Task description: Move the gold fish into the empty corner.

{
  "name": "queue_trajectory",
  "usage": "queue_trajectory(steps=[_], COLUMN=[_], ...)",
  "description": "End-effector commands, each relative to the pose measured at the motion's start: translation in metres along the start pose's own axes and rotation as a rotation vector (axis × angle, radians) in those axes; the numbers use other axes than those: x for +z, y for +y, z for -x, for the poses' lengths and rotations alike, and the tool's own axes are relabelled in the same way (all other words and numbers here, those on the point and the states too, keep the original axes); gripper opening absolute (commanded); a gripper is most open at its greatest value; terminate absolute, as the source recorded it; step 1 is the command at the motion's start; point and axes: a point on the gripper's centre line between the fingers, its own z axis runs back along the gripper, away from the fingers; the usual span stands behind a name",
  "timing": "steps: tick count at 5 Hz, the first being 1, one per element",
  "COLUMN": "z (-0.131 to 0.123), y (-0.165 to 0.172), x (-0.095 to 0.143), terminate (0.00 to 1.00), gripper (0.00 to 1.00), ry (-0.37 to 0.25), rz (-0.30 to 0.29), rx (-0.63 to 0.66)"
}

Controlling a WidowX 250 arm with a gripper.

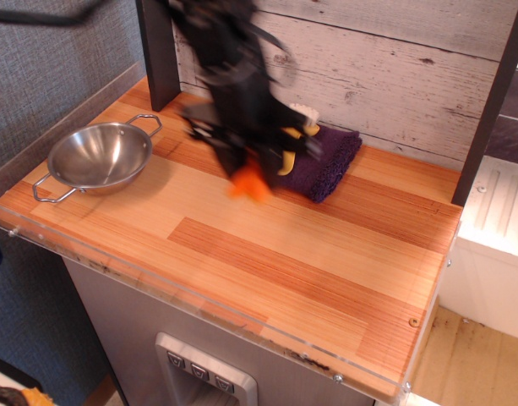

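My black gripper [249, 169] is blurred with motion over the middle of the table, in front of the purple cloth. It is shut on the gold fish [251, 183], whose orange body hangs below the fingers, above the wood. The empty corner [402, 338] is the bare front-right corner of the striped tabletop, with a clear plastic rim and a small screw head [414, 321]. The fish is well to the left of and behind that corner.
An empty steel bowl [100, 156] with wire handles sits at the left. A purple cloth [326, 161] lies at the back with a yellow-handled brush [297, 127], partly hidden by my arm. A dark post [157, 51] stands back left. The clear rim [199, 304] runs along the front edge.
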Motion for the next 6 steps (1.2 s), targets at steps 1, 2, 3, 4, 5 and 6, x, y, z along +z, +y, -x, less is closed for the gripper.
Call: queue_trajectory(steps=[1,2,3,4,5,6], z=[0.021,0.027,0.028,0.026,0.025,0.028], y=[-0.078,-0.081,-0.077,-0.063,-0.051,-0.052], x=[-0.022,-0.032,-0.036,-0.029,-0.025,-0.033], terminate=[0.00,0.00,0.00,0.00,0.00,0.00], gripper=[0.00,0.00,0.00,0.00,0.00,0.00], ry=[0.018,0.041,0.041,0.010,0.001,0.036], rz=[-0.042,-0.047,-0.061,-0.079,-0.082,-0.073], rx=[-0.067,-0.066,-0.040,0.012,0.043,0.028])
